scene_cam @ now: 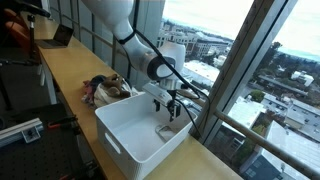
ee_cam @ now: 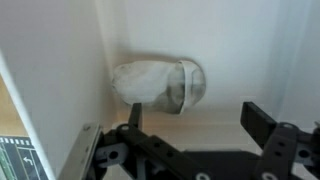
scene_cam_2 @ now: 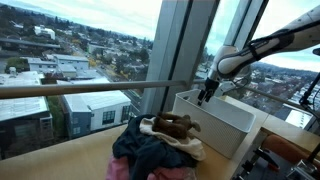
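A small cloth bundle point(ee_cam: 158, 83) lies on the floor of a white bin point(ee_cam: 60, 60), pushed into a corner where two walls meet. It is pale, white on the left and grey with a darker band on the right, and looks soft and rolled. The gripper point(ee_cam: 197, 118) hangs just near of it with its jaws spread wide, holding nothing.

In both exterior views the gripper point(scene_cam: 170, 108) point(scene_cam_2: 207, 95) hangs over the bin point(scene_cam: 120, 140) point(scene_cam_2: 215, 125), which stands on a long wooden counter point(scene_cam: 70, 70) point(scene_cam_2: 90, 160) beside a tall window point(scene_cam: 250, 50) point(scene_cam_2: 80, 50) looking over rooftops. A pile of clothes point(scene_cam: 108, 90) point(scene_cam_2: 155, 145) sits just beside the bin.

The wrist view is blurred, so what kind of cloth it is cannot be told. The bin walls hide the bundle in an exterior view point(scene_cam_2: 215, 125).
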Robot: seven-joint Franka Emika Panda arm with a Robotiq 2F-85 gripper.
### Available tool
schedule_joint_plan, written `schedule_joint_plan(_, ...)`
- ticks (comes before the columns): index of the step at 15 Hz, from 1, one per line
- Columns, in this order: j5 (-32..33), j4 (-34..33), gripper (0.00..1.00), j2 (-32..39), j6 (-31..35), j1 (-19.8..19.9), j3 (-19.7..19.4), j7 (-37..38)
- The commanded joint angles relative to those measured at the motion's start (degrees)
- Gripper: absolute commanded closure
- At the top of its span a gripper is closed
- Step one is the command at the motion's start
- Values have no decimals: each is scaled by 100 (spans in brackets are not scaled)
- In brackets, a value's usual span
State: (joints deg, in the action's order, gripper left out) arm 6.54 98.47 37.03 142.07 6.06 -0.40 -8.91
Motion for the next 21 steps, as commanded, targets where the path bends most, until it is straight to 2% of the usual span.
schedule_joint_plan(1, -47, -811, 0, 729, 176, 94, -28, -249)
schedule_joint_plan(9, 184, -1896, 0, 1869, 191, -87, -213, -114)
schedule_joint_plan(15, 330, -2351, 0, 2439, -34, -227, -467, 32)
schedule_joint_plan(16, 332, -2369, 25, 2477, -54, -238, -476, 44)
schedule_joint_plan(17, 345, -2355, 26, 2494, -49, -264, -479, 61)
schedule_joint_plan(18, 373, -2354, 32, 2493, -58, -289, -489, 83)
schedule_joint_plan(21, 387, -2153, 55, 2378, -12, -371, -462, 127)
